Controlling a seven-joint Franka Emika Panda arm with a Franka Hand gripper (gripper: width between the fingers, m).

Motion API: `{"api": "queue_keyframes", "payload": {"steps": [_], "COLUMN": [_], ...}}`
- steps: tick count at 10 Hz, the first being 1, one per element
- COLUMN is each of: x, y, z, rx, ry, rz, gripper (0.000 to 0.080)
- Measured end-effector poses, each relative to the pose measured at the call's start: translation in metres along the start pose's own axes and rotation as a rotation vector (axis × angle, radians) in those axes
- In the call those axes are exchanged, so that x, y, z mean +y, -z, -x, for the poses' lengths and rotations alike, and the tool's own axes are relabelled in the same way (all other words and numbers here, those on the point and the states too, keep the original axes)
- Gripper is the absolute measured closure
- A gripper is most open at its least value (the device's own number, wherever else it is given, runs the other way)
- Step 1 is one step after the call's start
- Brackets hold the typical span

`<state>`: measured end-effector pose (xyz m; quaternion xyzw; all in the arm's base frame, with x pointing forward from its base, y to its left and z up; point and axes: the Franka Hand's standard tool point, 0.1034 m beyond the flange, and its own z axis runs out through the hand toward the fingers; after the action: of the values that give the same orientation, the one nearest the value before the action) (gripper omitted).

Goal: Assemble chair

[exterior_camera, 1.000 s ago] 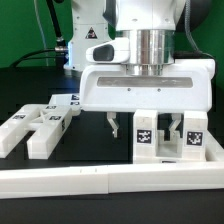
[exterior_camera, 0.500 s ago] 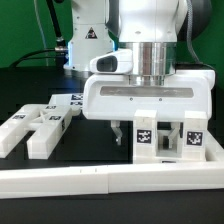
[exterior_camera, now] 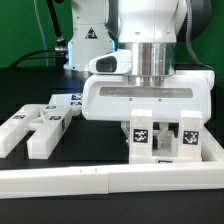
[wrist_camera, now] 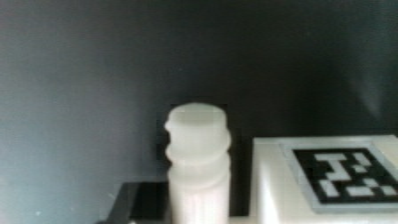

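Pincer [exterior_camera: 158,122] closed, behind tagged chair posts [exterior_camera: 143,136] — border rail [exterior_camera: 110,182] just beside

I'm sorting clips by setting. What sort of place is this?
Likely a robotics lab bench: a robot arm over a black table, white chair parts bearing square tags, and a white border rail.

No words or numbers are reading legibly. Square black-and-white tags [exterior_camera: 144,133] are showing on the upright chair pieces [exterior_camera: 165,157] right under the gripper [exterior_camera: 160,122] and on the loose parts [exterior_camera: 40,125] beside it. A triangular warning sticker [exterior_camera: 92,33] is showing on the arm [exterior_camera: 150,30] above it.
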<state>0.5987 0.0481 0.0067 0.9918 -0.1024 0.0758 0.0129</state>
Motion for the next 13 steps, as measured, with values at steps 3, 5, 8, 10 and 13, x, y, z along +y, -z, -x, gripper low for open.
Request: {"api": "queue_keyframes", "payload": {"steps": [3, 5, 8, 10, 13], "x": [0.007, 0.013, 0.021, 0.023, 0.027], "y": [0.016, 0.038, 0.054, 0.052, 0.052], "z": [-0.007, -0.014, -0.018, -0.011, -0.003], "rx": [-0.001, -0.013, -0.041, -0.093, -0.314], "ry": [0.024, 0.044, 0.056, 0.056, 0.049], "rz": [-0.004, -0.010, -0.013, -0.006, 0.020], "gripper": [0.0550, 0.0548, 0.0548, 0.0548, 0.0548]}}
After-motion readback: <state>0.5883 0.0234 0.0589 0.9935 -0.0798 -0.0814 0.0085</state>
